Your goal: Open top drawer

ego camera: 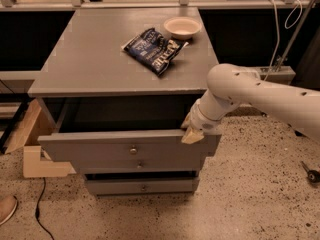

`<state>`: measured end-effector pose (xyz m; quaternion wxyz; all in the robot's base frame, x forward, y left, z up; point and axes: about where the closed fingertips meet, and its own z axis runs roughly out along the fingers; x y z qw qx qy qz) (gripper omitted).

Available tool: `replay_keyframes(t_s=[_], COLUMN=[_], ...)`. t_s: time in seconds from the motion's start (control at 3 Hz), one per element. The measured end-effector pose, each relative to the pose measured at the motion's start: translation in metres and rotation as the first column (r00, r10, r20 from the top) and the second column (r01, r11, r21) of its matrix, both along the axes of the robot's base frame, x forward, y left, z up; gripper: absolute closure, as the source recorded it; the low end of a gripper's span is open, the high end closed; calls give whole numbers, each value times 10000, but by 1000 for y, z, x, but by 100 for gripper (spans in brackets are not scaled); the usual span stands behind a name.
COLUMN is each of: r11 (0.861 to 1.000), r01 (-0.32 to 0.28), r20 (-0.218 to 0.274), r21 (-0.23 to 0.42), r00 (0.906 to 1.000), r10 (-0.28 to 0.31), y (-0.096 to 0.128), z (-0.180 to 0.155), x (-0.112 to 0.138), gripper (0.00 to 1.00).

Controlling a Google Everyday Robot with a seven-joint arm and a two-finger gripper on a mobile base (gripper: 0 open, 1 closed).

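The gray cabinet [100, 59] stands in the middle of the view. Its top drawer [100, 151], a wide gray front with a small round metal knob [133, 150], is pulled well out, and a dark gap shows behind it. My gripper [193, 132] rests at the right end of the drawer front's top edge, with my white arm [260, 91] reaching in from the right. Two narrower drawer fronts sit below; the lowest one [142, 186] is slightly open.
A dark blue snack bag [155, 49] and a shallow white bowl [182, 27] lie on the cabinet top. A pale wooden piece [37, 161] stands on the floor at the left, with a cable [39, 209] and a shoe [6, 209] nearby. Speckled floor lies to the right.
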<state>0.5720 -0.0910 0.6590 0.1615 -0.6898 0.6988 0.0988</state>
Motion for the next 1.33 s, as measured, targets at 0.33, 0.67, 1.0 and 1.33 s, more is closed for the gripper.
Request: replay_keyframes(t_s=[0.33,0.67,1.0,1.33], r11=[10000,9997,9996,9998], r01=[-68,-218,-286,-194], r20=[-64,-213,-649,-973], r21=[24,80,61,-3], r00=[10000,9995,9975,9951], r10=[69,220,289,193], y=[0,1,-2,-7], z=[-1,-4,-6,-4], x=[0,-1,-15,-32], gripper=[43,20,0,0])
